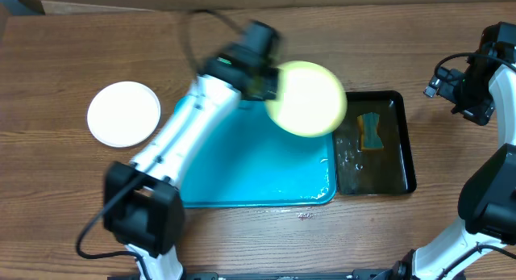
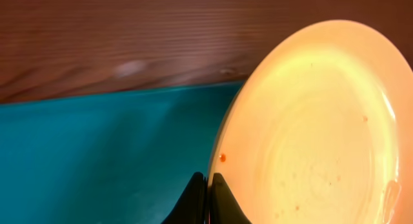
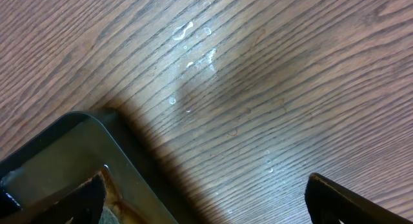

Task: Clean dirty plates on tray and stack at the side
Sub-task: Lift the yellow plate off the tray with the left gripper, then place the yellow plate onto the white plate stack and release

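Observation:
My left gripper [image 1: 262,80] is shut on the rim of a pale yellow-green plate [image 1: 306,98] and holds it lifted over the right end of the turquoise tray [image 1: 242,175]. In the left wrist view the fingers [image 2: 210,198] pinch the plate's edge [image 2: 310,133]; small red-orange specks dot its face. A white plate [image 1: 123,113] lies on the table left of the tray. A third plate is not in view. My right gripper [image 1: 468,90] is open and empty above the table at the far right; its wrist view shows spread fingers [image 3: 206,198] over wood.
A black tray [image 1: 399,163] with water and a sponge [image 1: 370,132] sits right of the turquoise tray; its corner shows in the right wrist view [image 3: 77,159]. Water drops lie on the wood [image 3: 193,56]. The left arm [image 1: 177,143] crosses the turquoise tray.

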Robot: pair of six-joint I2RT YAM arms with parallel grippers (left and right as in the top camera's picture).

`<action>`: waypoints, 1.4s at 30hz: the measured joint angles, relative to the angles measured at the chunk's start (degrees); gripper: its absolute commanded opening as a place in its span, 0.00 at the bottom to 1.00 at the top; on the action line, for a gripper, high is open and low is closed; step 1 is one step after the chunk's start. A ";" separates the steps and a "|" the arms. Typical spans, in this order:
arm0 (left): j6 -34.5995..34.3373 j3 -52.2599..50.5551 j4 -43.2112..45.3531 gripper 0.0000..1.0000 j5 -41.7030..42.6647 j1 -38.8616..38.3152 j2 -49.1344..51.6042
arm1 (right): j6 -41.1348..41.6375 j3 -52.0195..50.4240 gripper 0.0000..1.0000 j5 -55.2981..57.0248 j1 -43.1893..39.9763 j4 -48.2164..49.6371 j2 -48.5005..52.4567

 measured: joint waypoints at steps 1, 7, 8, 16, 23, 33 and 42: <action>-0.55 0.00 -1.49 0.04 1.14 3.87 0.00 | 0.00 0.00 1.00 0.00 0.00 -0.02 0.00; -2.05 0.02 -9.40 0.04 3.04 25.53 0.00 | -0.02 0.00 1.00 0.00 0.00 -0.02 0.00; -2.25 0.02 -9.81 0.04 2.75 28.57 0.00 | 0.00 0.00 1.00 -0.02 0.00 -0.02 0.00; -2.75 0.02 -9.97 0.04 -0.39 48.54 0.00 | -0.02 0.00 1.00 -0.02 0.00 0.02 0.00; -2.86 -0.81 -5.97 0.04 -9.25 51.47 0.00 | 0.00 0.00 1.00 0.00 0.00 0.00 0.00; -2.86 -4.87 -1.81 0.29 -14.36 51.41 0.02 | 0.02 0.00 1.00 -0.02 0.00 -0.02 0.00; 4.52 -5.92 -0.39 0.75 -1.33 51.41 0.00 | 0.00 0.00 1.00 0.00 0.00 0.04 0.00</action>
